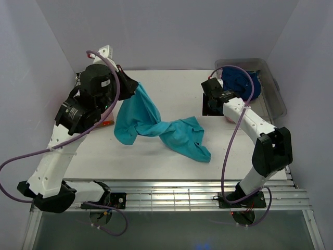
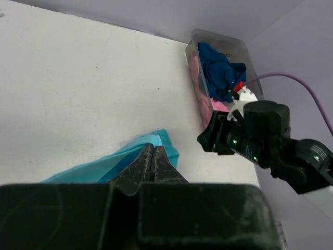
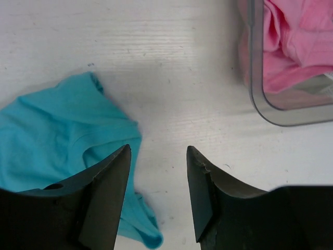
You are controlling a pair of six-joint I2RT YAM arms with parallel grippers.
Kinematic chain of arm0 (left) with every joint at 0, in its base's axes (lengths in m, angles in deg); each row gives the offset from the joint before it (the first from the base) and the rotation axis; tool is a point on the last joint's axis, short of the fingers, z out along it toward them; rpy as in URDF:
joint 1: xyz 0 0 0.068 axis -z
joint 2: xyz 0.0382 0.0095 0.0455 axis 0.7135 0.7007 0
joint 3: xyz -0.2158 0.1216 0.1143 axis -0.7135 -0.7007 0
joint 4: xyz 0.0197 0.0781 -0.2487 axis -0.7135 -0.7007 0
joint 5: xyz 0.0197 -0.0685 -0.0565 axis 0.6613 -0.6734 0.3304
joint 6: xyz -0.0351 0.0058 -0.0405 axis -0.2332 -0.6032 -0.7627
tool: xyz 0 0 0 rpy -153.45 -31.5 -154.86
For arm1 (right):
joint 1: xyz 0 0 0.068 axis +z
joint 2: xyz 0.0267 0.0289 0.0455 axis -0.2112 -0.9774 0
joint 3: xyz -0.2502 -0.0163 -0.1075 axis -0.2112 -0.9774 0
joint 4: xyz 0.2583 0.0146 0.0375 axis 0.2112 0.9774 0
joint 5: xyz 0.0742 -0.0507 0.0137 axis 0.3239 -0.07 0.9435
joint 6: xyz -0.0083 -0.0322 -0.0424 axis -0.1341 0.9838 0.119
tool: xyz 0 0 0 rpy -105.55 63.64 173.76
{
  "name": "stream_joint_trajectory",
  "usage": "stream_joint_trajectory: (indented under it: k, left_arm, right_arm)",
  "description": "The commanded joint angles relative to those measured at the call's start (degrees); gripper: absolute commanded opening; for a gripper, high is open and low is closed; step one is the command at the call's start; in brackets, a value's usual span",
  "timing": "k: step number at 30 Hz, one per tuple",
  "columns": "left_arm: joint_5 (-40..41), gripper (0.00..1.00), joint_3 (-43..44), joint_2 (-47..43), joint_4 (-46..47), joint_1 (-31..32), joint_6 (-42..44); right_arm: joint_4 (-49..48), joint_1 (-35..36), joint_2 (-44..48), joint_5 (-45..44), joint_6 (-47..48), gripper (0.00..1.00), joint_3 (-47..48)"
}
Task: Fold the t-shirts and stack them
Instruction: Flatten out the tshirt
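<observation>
A turquoise t-shirt [image 1: 156,127] lies crumpled across the middle of the white table. One end of it is lifted up to my left gripper [image 1: 131,87]. In the left wrist view that gripper [image 2: 152,149] is shut on a fold of the turquoise t-shirt [image 2: 104,166]. My right gripper [image 1: 210,110] hangs over bare table just right of the shirt. Its jaws [image 3: 158,152] are open with nothing between them, and the shirt's edge [image 3: 57,130] lies under the left finger. A navy t-shirt [image 1: 239,83] and a pink t-shirt [image 3: 291,47] fill the tub.
The clear grey plastic tub [image 1: 274,96] stands at the back right corner, close behind my right arm. Purple walls close in the table on three sides. A small orange-red thing [image 1: 107,123] shows beneath my left arm. A metal rail runs along the near edge.
</observation>
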Motion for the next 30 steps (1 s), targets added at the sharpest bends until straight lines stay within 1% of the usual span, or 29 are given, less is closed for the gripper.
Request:
stream_joint_trajectory:
  k: [1, 3, 5, 8, 12, 16, 21, 26, 30]
  left_arm:
    - [1.7, 0.00, -1.1, -4.6, -0.9, -0.1, -1.8]
    - [2.1, 0.00, -2.0, -5.4, -1.1, -0.1, -2.1]
    - [2.8, 0.00, -2.6, -4.6, -3.8, -0.1, -1.6]
    - [-1.0, 0.00, -4.0, -4.1, -4.8, -0.1, -1.9]
    - [-1.4, 0.00, -5.1, -4.7, -4.4, -0.1, -2.5]
    - [-1.3, 0.00, -4.8, -5.2, -4.9, -0.1, -2.1]
    - [-1.9, 0.00, -5.9, -6.1, -5.6, 0.0, -3.1]
    - [-3.0, 0.00, -7.4, -7.5, -5.8, -0.1, -4.4]
    - [-2.4, 0.00, -7.2, -8.1, -6.8, -0.1, -4.5]
  right_arm:
    - [-2.0, -0.3, -5.0, 4.3, 0.8, 0.53, 4.2]
    - [-2.8, -0.3, -7.1, 6.4, 0.5, 0.53, 4.9]
    - [-3.6, -0.3, -8.4, 10.0, 0.4, 0.53, 4.9]
    - [-5.8, -0.2, -11.0, 14.5, -0.2, 0.53, 4.9]
    - [-8.8, -0.2, -14.7, 20.2, -0.2, 0.54, 6.4]
    - [-12.4, -0.1, -18.3, 29.6, -1.4, 0.56, 8.6]
    - [-17.2, 1.3, -21.2, 33.5, -3.3, 0.59, 9.6]
    - [-18.6, 3.3, -25.4, 36.0, -3.3, 0.59, 13.2]
    - [-19.2, 4.8, -29.7, 37.5, -3.1, 0.60, 16.8]
